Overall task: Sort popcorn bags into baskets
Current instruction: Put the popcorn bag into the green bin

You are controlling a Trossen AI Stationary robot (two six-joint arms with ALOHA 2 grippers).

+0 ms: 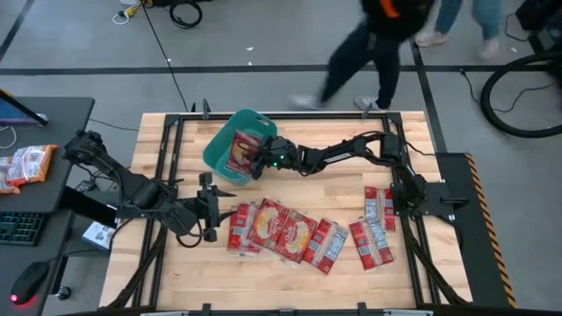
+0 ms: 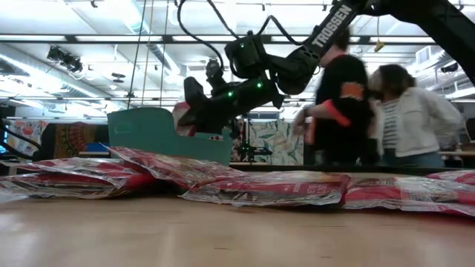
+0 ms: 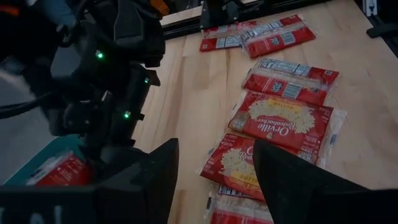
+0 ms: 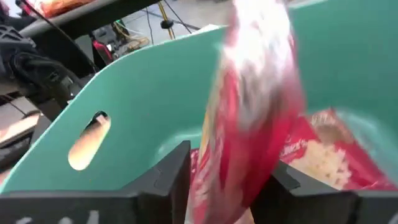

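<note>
A teal basket stands at the table's far left-centre, with one red popcorn bag lying inside. My right gripper reaches over the basket's rim and is shut on another red popcorn bag, which shows blurred. Several red bags lie flat in a row at the table's near middle. More bags lie at the right. My left gripper is open and empty, just left of that row. My right gripper has the popcorn bag between its two fingers, which stand on its two flat faces. The fingers come slanting down from the table's right. The bag stands on edge over the basket's inside, clear of the table. Which end it holds I cannot tell.
Orange-and-white snack packets lie on the side desk at left, beside a keyboard. People move past the table's far edge and also show in the low view. Bare wood shows along the near edge.
</note>
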